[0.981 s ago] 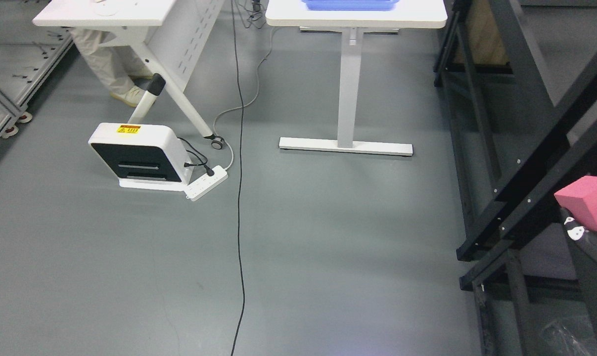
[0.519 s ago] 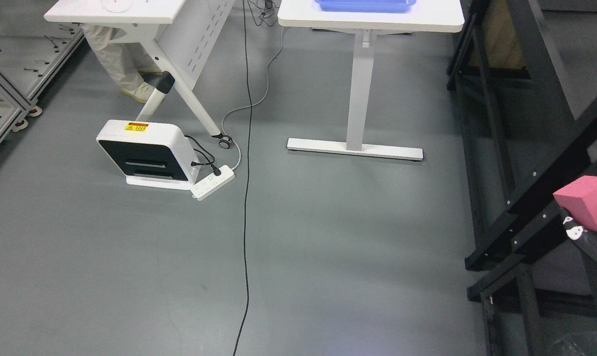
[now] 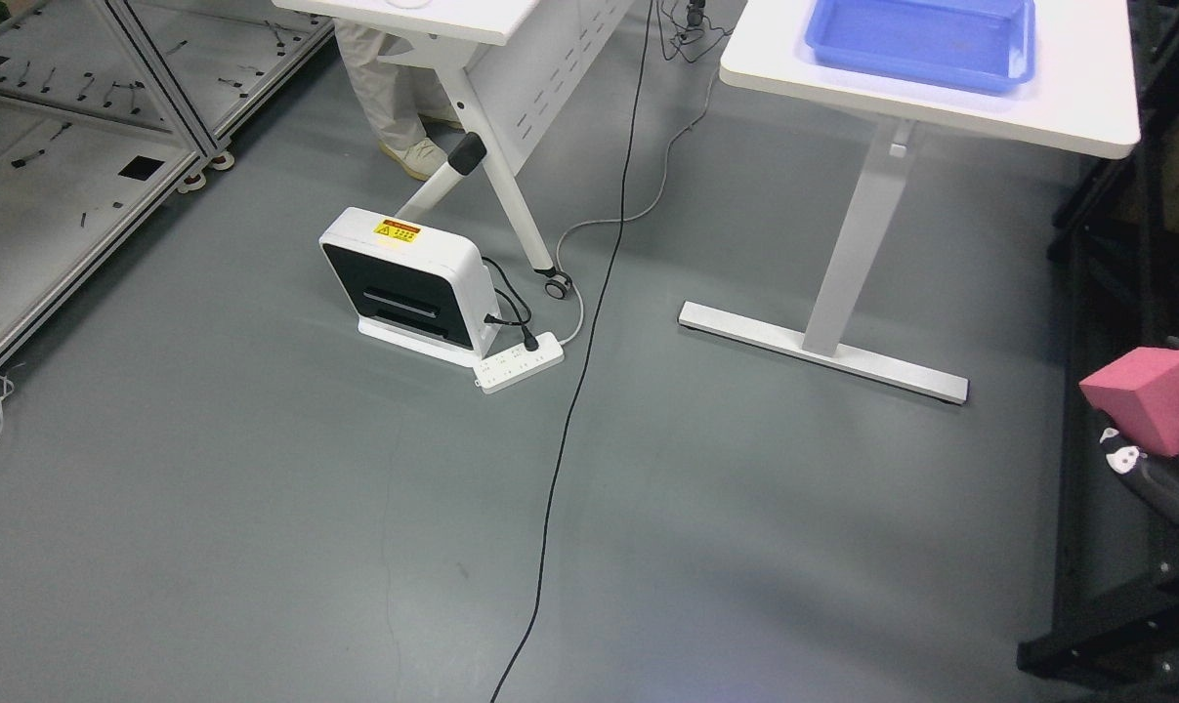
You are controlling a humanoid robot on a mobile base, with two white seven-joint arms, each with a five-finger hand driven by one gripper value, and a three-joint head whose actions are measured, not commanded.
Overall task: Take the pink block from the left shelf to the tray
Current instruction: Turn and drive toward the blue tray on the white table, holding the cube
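Pink foam, by the look of it, sits in my right hand [image 3: 1151,469] at the far right edge of the head view, carried low and close to my side while the base travels. I hold the pink block [image 3: 1151,398] from beneath and behind, its bulk resting above my dark fingers [image 3: 1167,488], and I judge that this low, tucked carry keeps it clear of the black shelf frame [image 3: 1102,596] rising just beside it. My hand is closed on the block; how many fingers bear on it I cannot tell, since the frame edge cuts them off.

Across the grey floor [image 3: 257,547] stands the white surface [image 3: 1077,107] with the blue tray [image 3: 921,44] lying toward its near side, well apart from the block. I judge the lift is done and the carry is under way, with the set-down into the tray left to do. A black cable [image 3: 589,322] runs along the floor between me and a white unit [image 3: 408,283] with a power strip [image 3: 519,361] beside it; a person's legs [image 3: 394,107] show behind another table at the top.

The block is a plain cuboid, matte, deep rose on its shaded face and lighter on top, tilted with one corner toward the camera. Its edges look crisp and unmarked.
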